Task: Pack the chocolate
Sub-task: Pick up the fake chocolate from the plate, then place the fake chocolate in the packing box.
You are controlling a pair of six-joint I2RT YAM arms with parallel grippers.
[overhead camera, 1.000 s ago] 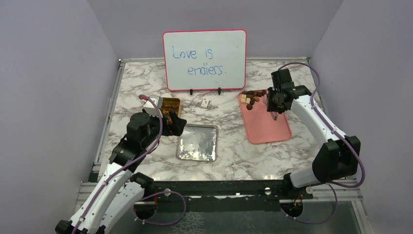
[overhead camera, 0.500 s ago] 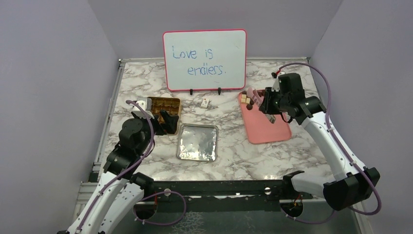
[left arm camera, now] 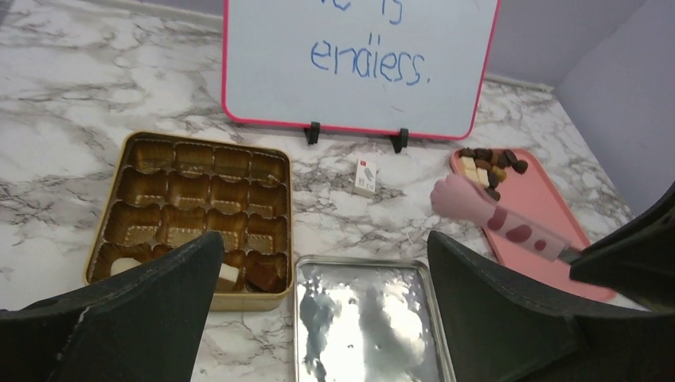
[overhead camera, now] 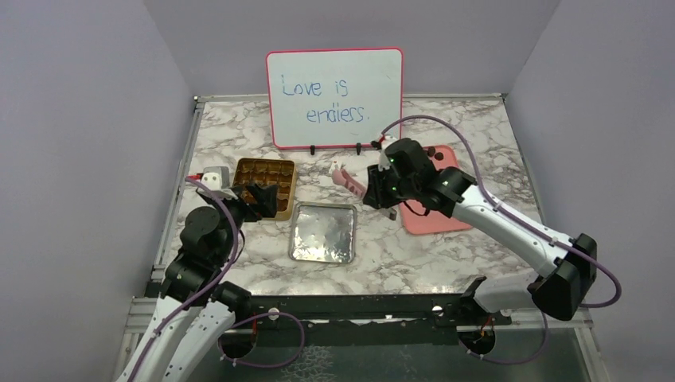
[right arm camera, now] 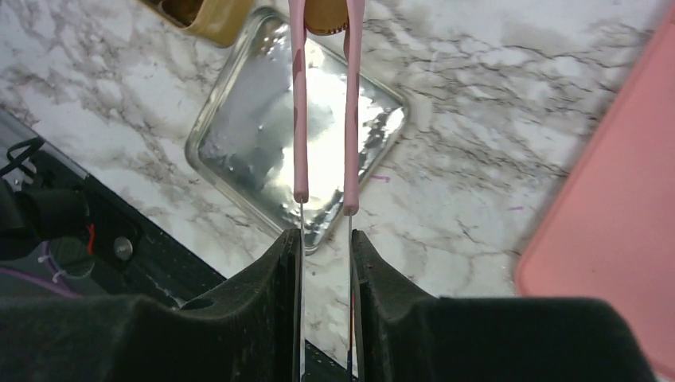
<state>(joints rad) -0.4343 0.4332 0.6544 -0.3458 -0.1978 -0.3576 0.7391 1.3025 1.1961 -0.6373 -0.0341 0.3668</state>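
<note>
Right gripper (right arm camera: 326,239): I'm clamping it hard on the steel handle end of the pink tongs (right arm camera: 299,119), squeezing the two arms toward each other.
Tong tips: they're pinching what I judge to be one brown piece (right arm camera: 326,14). The top edge of my wrist view is cutting it off, so I'm not swearing to it.
Left gripper (left arm camera: 318,247): I'm holding it spread wide with nothing in it, hovering at the near side of the gold tin (left arm camera: 107,223).
Where the chocolate is lying: the heap (left arm camera: 489,163) is sitting at the far end of the pink tray (left arm camera: 549,207). A few pieces, two of them cream (left arm camera: 229,274), are resting in the tin's near row, and most cups are showing bare.
Which way to the tin: it's lying to my left of the tips. The tongs' long axis is running from my gripper toward the tin's far right side.
Gap: the tips are hanging near the tin but not over it, close by the white card (left arm camera: 366,175).
Nearer arm: my left is sitting closer to the tin, yet the right is the one holding the load.
Coming move, as I'm reading it: I'm needing more reach leftward along that axis to get over an empty cup before easing the squeeze.
</note>
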